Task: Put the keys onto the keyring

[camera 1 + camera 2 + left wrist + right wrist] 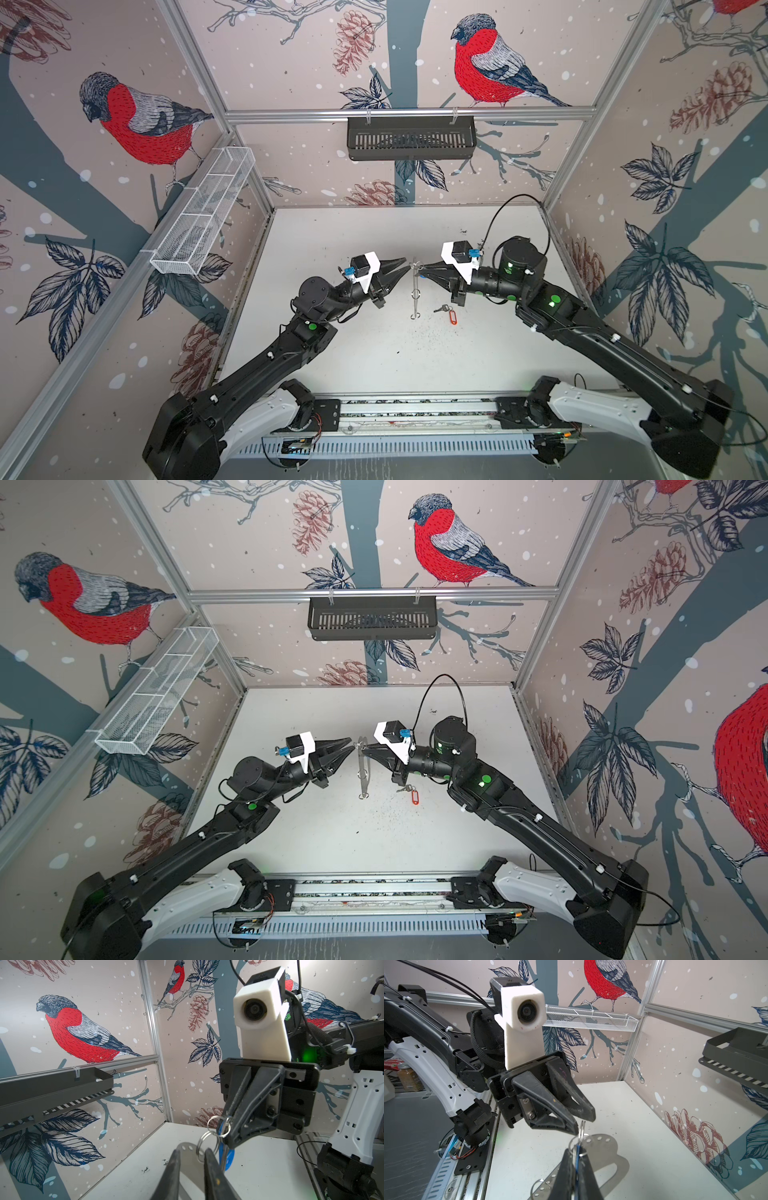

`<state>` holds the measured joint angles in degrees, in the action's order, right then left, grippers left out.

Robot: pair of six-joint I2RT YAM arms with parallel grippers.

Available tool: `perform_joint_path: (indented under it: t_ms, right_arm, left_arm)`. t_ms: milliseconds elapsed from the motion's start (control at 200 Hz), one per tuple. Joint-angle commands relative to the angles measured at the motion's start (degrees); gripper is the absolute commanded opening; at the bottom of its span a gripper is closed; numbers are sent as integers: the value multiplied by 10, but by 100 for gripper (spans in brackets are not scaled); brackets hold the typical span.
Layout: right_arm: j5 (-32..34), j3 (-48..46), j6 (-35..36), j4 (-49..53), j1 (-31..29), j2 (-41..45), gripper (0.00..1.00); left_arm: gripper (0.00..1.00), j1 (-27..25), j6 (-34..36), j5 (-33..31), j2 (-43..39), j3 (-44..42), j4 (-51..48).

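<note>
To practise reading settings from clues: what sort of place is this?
Probably a robot test booth: left arm and right arm on a rail, a white table, aluminium frame with bird-print panels.

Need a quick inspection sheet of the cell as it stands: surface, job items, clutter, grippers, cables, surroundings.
Surface: white table, dark specks scattered mid-table.
Job's things: keyring upright, edge-on in both top views; blue-tag key at its upper end, its ring apparently linked to a plate ring; red-tag key lying loose on the table, right of the keyring in both top views.
Clutter: nothing seen.
Grippers: left gripper open, fingers either side of the keyring; right gripper shut on the blue-tag key.
Cables: black cable loops above the right arm, clear of the work.
Surroundings: black basket on the back rail, white mesh basket on the left wall.
</note>
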<state>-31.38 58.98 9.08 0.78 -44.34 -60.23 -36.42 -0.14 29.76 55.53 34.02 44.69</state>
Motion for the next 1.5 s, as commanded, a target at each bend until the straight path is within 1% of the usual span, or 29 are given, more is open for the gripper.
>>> perform_joint_path:
  t_ms: [0, 240, 515, 740, 881, 1116, 1286, 1431, 1496]
  right_arm:
    - [15, 6, -9, -17, 0, 3, 0]
    - [37, 13, -15, -19, 0, 3, 0]
    - [66, 17, -25, -31, 3, 2, 0]
    - [78, 24, -26, -35, 4, -1, 0]
    - [80, 34, -21, -30, 4, -5, 0]
    - [84, 38, -21, -35, 4, -8, 0]
    - [87, 38, -24, -39, 3, -9, 0]
    - [91, 39, -27, -42, 3, -12, 0]
    - [91, 38, -27, -44, 3, -13, 0]
  left_arm:
    - [28, 1, -6, -8, -5, -4, 19]
    - [33, 1, -11, -19, -22, -26, 12]
    - [35, 1, -26, -27, -62, -59, -33]
    - [34, 1, -69, -14, -91, -106, -27]
    - [34, 1, -76, 3, -100, -122, -49]
    - [34, 1, -84, 57, -66, -116, -60]
    - [33, -6, -102, 98, -19, -113, -16]
    - [33, -28, -106, 106, 18, -102, 11]
    - [32, -37, -104, 108, 32, -96, 17]
